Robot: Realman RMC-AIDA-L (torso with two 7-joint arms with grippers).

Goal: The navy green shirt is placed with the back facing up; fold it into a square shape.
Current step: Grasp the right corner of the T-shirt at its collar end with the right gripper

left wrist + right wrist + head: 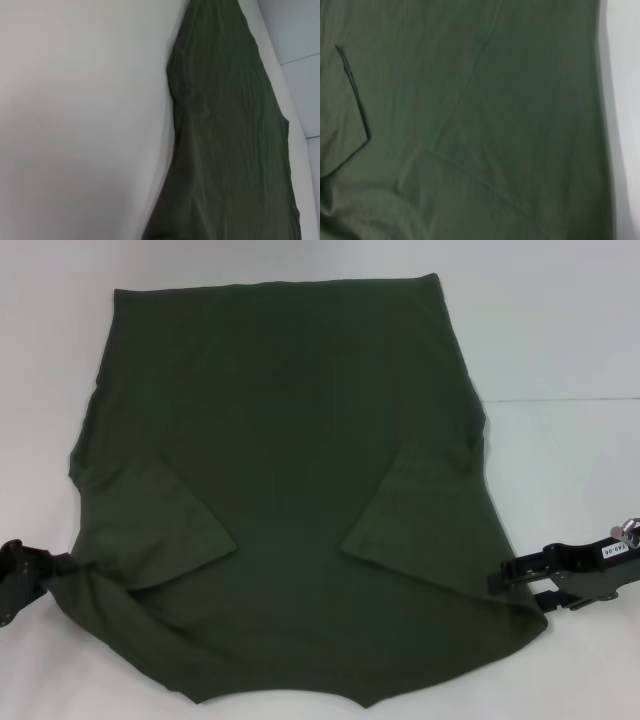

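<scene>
Lengthwise, navy green shirt (290,490), hem far, collar apparently nearest robot.

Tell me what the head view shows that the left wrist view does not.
Only the head view shows the left hand and right hand at the shirt's two sides, and both sleeves folded inward. Only the left wrist view shows one wrinkled side edge close up. Both show the large dark olive-green soft fabric shirt on the white table.
</scene>
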